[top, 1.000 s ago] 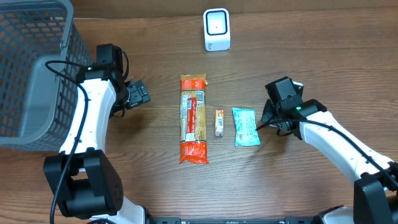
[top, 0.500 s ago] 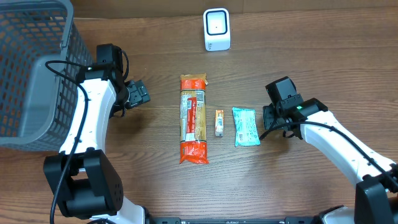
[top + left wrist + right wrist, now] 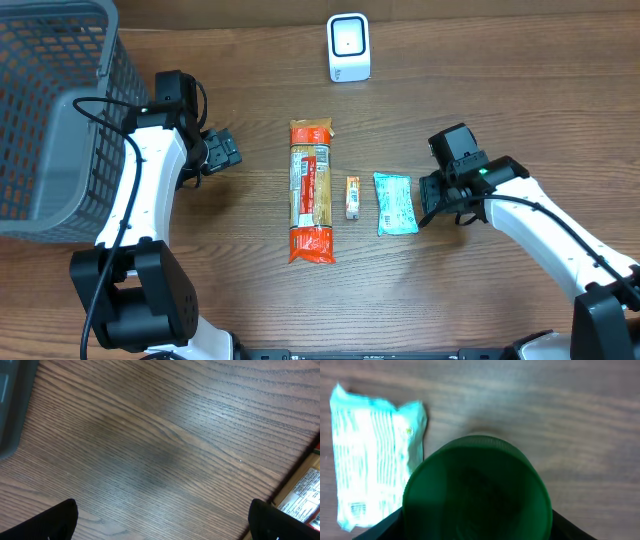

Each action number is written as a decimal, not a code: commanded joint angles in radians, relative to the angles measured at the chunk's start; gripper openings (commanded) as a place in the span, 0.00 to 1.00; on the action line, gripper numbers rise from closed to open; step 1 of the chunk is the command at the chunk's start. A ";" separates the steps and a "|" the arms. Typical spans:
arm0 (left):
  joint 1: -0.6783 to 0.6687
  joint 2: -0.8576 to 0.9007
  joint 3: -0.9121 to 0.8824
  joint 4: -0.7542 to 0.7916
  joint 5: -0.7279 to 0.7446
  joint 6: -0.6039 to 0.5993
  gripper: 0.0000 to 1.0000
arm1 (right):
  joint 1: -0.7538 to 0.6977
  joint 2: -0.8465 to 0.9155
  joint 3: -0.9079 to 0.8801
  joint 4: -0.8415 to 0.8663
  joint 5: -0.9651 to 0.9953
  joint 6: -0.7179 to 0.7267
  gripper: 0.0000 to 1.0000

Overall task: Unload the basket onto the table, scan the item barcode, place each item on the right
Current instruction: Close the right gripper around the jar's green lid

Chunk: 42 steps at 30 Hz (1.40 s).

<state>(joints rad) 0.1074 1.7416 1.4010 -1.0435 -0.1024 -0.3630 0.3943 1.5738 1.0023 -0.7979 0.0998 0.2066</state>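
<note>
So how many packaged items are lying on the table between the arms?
3, in a row: a long orange pasta packet at the left end, a small orange stick pack in the middle, a pale teal pouch at the right end. None looks hidden.

Grey wire basket [image 3: 45, 50], at left end of wooden table [image 3: 250, 300]

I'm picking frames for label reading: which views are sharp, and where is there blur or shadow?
Overhead: evenly lit, sharp; the teal plastic packet has clean edges. Right wrist: a round green shape near the lens is blurred; the packet's print looks pale. Left wrist: the brown wood-grain table is crisp, with a soft shadow patch mid-frame.
</note>
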 commanded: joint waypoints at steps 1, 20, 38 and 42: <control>0.003 -0.002 0.008 0.001 -0.009 0.012 1.00 | 0.003 0.009 0.040 -0.053 -0.027 0.010 0.69; 0.003 -0.002 0.008 0.001 -0.009 0.012 1.00 | 0.003 0.009 0.049 -0.055 -0.027 0.143 1.00; 0.003 -0.002 0.008 0.001 -0.009 0.012 1.00 | 0.003 0.009 0.049 -0.023 -0.011 -0.065 0.67; 0.003 -0.002 0.008 0.001 -0.009 0.012 1.00 | 0.003 0.009 0.049 0.017 0.004 -0.085 0.90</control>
<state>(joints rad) 0.1074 1.7416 1.4010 -1.0439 -0.1024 -0.3630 0.3943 1.5795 1.0252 -0.8051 0.0849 0.1730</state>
